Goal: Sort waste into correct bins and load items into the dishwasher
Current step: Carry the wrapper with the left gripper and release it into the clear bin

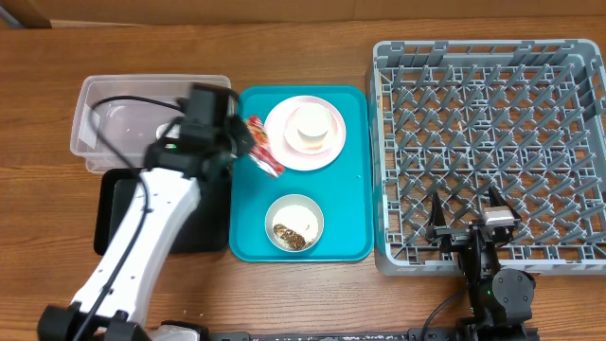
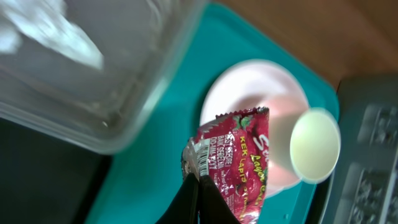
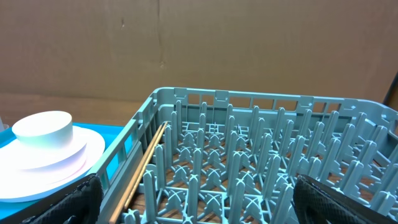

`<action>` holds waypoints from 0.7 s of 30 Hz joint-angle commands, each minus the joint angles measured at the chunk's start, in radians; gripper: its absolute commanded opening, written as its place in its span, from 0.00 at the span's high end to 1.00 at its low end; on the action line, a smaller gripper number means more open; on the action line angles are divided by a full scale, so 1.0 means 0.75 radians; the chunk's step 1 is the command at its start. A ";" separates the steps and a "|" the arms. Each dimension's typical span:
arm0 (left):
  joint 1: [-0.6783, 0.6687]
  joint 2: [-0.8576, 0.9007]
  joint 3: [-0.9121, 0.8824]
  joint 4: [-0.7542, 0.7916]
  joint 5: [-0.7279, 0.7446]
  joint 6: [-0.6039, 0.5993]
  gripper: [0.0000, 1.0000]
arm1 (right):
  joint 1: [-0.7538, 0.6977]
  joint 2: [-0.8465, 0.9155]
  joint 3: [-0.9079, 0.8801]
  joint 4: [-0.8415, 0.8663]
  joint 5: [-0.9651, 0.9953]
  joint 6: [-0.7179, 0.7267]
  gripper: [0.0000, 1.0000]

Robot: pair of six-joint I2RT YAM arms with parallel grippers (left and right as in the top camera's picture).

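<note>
Here, a clear tub [image 1: 123, 95] and black tray [image 1: 109, 237] are flanking the teal tray [image 1: 350, 199] at 9 o'clock. The left tool [image 1: 244, 140] is pinching the candy wrapper [image 1: 265, 150], 9 o'clock of the plate [image 1: 327, 153]; the right tool [image 1: 467, 213] is gaping wide.

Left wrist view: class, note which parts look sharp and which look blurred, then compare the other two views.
Left wrist view: the candy wrapper is fairly sharp, its print readable; the clear tub, farther from the lens, is a soft blur. Right wrist view: the dish rack is crisp, its own fingers dark and blurred. Overhead view: evenly lit, mostly sharp.
</note>
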 commanded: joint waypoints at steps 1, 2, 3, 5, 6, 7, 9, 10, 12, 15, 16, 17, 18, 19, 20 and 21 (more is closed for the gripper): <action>0.125 -0.078 0.071 0.001 -0.039 0.050 0.96 | 0.007 -0.016 -0.014 0.006 -0.003 -0.001 0.00; 0.166 -0.082 0.076 0.004 -0.047 0.050 0.96 | 0.007 -0.016 -0.014 0.006 -0.003 -0.001 0.00; 0.199 -0.082 0.077 0.011 -0.054 0.050 0.96 | 0.007 -0.016 -0.014 0.006 -0.003 -0.001 0.00; 0.272 -0.077 0.077 0.015 -0.078 0.049 0.96 | 0.007 -0.016 -0.014 0.006 -0.003 -0.001 0.00; 0.303 -0.072 0.077 0.016 -0.091 0.049 0.96 | 0.007 -0.016 -0.014 0.006 -0.003 -0.001 0.00; 0.332 -0.068 0.077 0.018 -0.108 0.048 0.96 | 0.007 -0.016 -0.014 0.006 -0.003 -0.001 0.00; 0.389 -0.052 0.077 0.022 -0.155 0.044 0.96 | 0.007 -0.016 -0.014 0.006 -0.003 -0.001 0.00; 0.418 -0.043 0.077 0.027 -0.184 0.041 0.96 | 0.007 -0.016 -0.014 0.006 -0.003 -0.001 0.00; 0.459 -0.020 0.077 0.031 -0.221 0.013 0.96 | 0.007 -0.016 -0.014 0.006 -0.003 -0.001 0.00; 0.512 0.031 0.077 0.058 -0.250 0.009 0.96 | 0.007 -0.016 -0.014 0.006 -0.003 -0.001 0.00; 0.526 0.053 0.077 0.070 -0.253 0.009 0.96 | 0.007 -0.016 -0.014 0.006 -0.003 -0.001 0.00; 0.541 0.077 0.077 0.086 -0.253 0.009 0.96 | 0.007 -0.016 -0.014 0.006 -0.003 -0.001 0.00; 0.553 0.099 0.076 0.100 -0.254 0.009 0.96 | 0.007 -0.016 -0.014 0.006 -0.003 -0.001 0.00; 0.567 0.123 0.077 0.117 -0.258 0.009 0.96 | 0.007 -0.016 -0.014 0.006 -0.003 -0.001 0.00; 0.581 0.149 0.077 0.137 -0.268 0.008 0.96 | 0.007 -0.016 -0.014 0.006 -0.003 -0.001 0.00; 0.592 0.170 0.077 0.153 -0.279 0.008 0.96 | 0.007 -0.016 -0.014 0.006 -0.003 -0.001 0.00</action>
